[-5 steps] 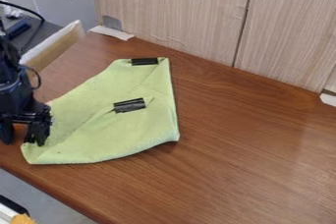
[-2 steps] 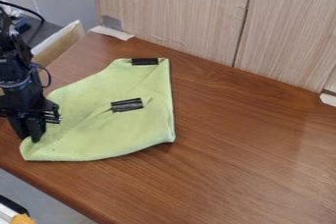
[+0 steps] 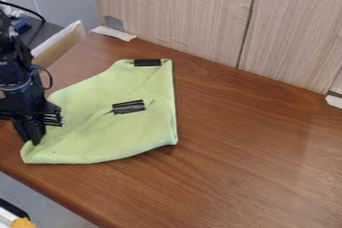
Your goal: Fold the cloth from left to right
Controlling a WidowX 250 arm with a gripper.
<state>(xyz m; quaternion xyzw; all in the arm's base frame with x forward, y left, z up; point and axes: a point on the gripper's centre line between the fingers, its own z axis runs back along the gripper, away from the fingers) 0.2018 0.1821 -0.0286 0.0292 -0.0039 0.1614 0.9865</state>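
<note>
The black gripper [image 3: 32, 140] is at the far left, low over the tabletop, its fingers drawn together and shut on the cloth's lower-left part. The light green cloth [image 3: 120, 134] lies left of centre, with a slanting upper-left edge and a rounded lower edge. One black strip [image 3: 129, 106] is on its middle and another [image 3: 147, 62] at its top edge. Part of the cloth's left side is hidden behind the gripper.
The brown wooden table [image 3: 247, 157] extends right of the cloth. Wood-grain panels [image 3: 180, 12] stand along its back. A pale board [image 3: 63, 44] edges the upper left, and the table's front edge runs below the cloth.
The gripper's fingers have come together from a spread stance at the cloth's lower-left part. The cloth's lower edge and right side have shifted slightly left and up.
</note>
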